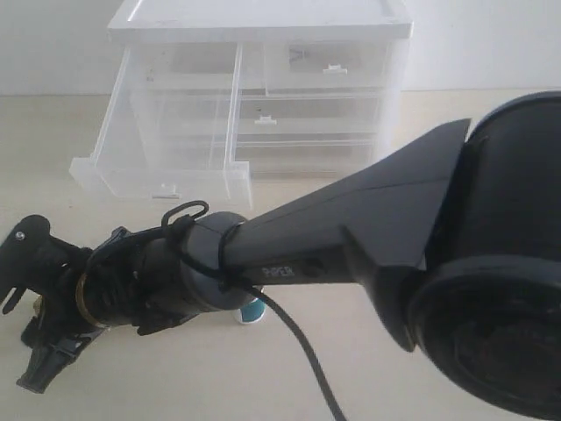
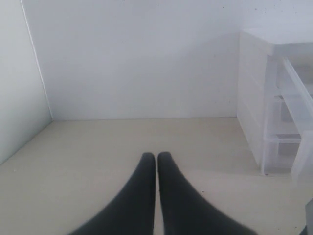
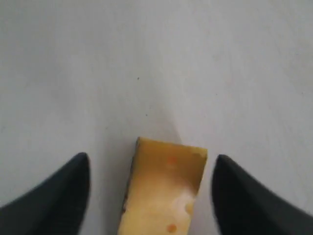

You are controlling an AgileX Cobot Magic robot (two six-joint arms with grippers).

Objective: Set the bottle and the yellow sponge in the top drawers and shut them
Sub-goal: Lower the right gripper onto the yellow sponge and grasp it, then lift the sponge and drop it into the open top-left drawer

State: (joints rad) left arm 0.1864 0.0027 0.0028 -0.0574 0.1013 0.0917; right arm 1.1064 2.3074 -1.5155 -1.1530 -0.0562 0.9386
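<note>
The yellow sponge (image 3: pixel 164 188) lies on the pale table between the two fingertips of my right gripper (image 3: pixel 151 169), which is open and touches neither side of it. In the exterior view this gripper (image 1: pixel 39 364) points down at the lower left, at the end of an arm reaching across from the right; the sponge is hidden there. Only a teal-and-white sliver of the bottle (image 1: pixel 252 310) peeks out under that arm. The left top drawer (image 1: pixel 166 167) is pulled far out; the right top drawer (image 1: pixel 329 68) looks pushed in. My left gripper (image 2: pixel 156 157) is shut on nothing, facing the wall.
The white-framed chest (image 1: pixel 263 22) stands at the back against the wall, with full-width clear drawers (image 1: pixel 307 118) below the top pair. The black arm (image 1: pixel 351 237) and its cable block much of the exterior view. The chest (image 2: pixel 252 98) is well ahead and to the right of my left gripper.
</note>
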